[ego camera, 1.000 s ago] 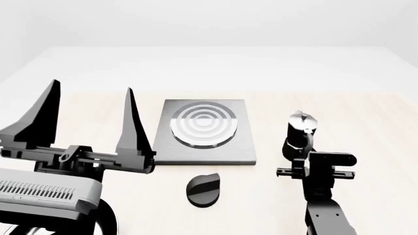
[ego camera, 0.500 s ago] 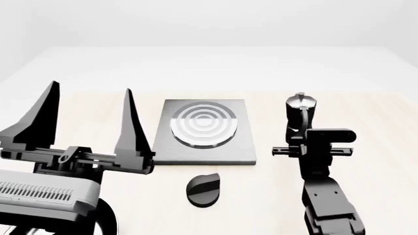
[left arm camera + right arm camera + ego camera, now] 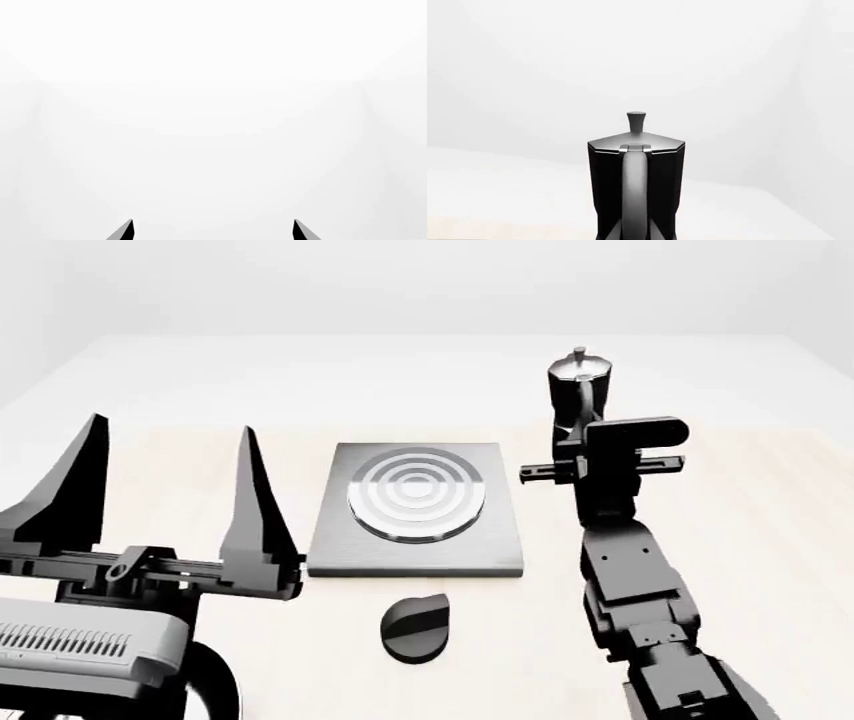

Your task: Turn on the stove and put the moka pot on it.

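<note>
Right gripper grasping the moka pot aloft at upper right, needing a level carry left to the stove; left gripper spread, idle.

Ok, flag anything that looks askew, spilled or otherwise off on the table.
Nothing stands out. The moka pot is upright in the right gripper, lid shut, held off to the side of the stove rather than over it. The knob lies apart in front of the plate. The left gripper is open and empty.
</note>
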Tool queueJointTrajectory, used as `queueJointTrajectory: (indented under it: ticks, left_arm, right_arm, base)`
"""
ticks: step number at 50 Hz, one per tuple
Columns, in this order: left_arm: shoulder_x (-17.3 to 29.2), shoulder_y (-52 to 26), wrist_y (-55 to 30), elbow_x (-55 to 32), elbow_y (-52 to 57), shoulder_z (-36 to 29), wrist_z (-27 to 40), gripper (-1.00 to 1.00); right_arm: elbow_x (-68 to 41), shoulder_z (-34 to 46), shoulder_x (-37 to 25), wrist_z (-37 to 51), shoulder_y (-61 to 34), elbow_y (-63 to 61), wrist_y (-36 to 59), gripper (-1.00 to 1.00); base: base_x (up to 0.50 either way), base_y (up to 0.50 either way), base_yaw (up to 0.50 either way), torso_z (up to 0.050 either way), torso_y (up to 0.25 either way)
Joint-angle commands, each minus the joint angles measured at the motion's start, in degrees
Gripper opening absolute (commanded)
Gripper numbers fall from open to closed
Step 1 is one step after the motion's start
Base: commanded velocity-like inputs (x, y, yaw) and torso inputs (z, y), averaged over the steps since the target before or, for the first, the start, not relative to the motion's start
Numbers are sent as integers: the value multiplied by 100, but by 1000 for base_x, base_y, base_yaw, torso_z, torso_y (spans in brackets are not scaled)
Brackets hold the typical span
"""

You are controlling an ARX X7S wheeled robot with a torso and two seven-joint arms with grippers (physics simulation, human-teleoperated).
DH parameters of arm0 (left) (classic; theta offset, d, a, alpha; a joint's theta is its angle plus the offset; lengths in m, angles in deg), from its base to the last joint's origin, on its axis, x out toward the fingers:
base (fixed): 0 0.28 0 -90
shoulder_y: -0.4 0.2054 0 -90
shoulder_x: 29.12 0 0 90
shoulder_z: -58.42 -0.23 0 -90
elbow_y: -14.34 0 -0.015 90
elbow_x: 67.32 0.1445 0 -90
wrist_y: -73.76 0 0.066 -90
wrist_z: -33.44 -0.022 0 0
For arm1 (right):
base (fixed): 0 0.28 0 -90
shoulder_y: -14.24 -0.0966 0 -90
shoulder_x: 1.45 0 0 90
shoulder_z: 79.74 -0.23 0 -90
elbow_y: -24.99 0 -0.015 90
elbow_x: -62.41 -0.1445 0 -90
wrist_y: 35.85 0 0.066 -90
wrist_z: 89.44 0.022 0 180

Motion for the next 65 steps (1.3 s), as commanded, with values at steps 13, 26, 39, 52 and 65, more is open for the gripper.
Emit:
queueJointTrajectory:
  ticks: [13, 26, 39, 52, 65]
  left_arm:
    - [67, 92, 10, -25, 57, 85, 75, 100]
    - [73, 185, 113, -14, -62, 95, 76, 100]
    - [84, 175, 13, -30, 34, 83, 132, 100]
    - [97, 209, 78, -20, 35, 77, 128, 100]
    - [138, 296, 126, -39, 57, 149, 175, 100]
  right_arm:
    - [434, -355, 747, -80, -1122, 1087, -430, -100]
    - [-3442, 3424, 841, 187, -1099, 1043, -821, -100]
    - [-6452, 6161, 842, 288, -1025, 629, -1415, -100]
    - [-6975, 6798, 842, 238, -1133, 202, -1436, -100]
    - [-6705, 6858, 842, 308, -1028, -107, -1829, -100]
  base:
    - [0, 0, 0, 1, 2]
    - [0, 0, 0, 0, 1]
    - [0, 0, 0, 0, 2]
    - [0, 0, 0, 1, 2]
    - [0, 0, 0, 0, 1]
